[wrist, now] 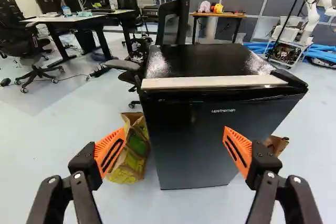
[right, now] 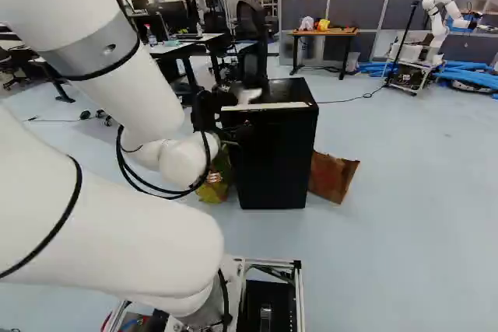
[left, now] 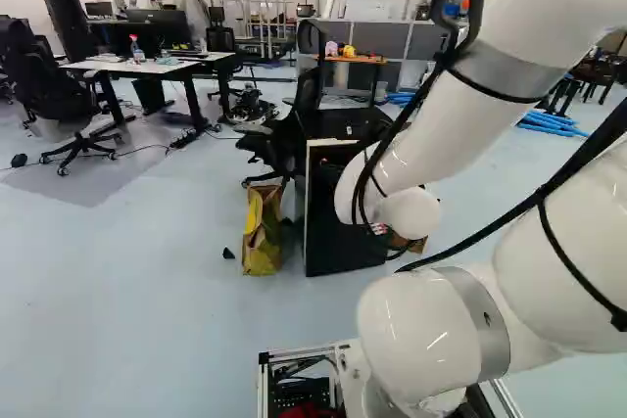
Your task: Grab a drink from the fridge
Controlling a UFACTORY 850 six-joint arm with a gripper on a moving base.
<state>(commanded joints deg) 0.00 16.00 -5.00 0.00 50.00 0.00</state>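
In the right base view the gripper (right: 237, 131) is a dark shape against the fridge (right: 276, 165), partly hidden by my arm. The wrist view shows the gripper (wrist: 174, 150) open, orange pads wide apart and nothing between them. Ahead of it stands the black fridge (wrist: 210, 129), its front door closed and facing the fingers, with a pale strip (wrist: 212, 82) along the top's front edge. No drink can be seen; the fridge's inside is hidden. The left base view shows the fridge (left: 333, 232) partly behind my arm.
A yellow-green paper bag (wrist: 131, 156) stands beside the fridge, and a brown bag (right: 331, 176) on its other side. An office chair (left: 284, 139) is close to the fridge. Desks (left: 137, 68), a wooden table (right: 323, 33) and another robot (right: 440, 25) are farther off.
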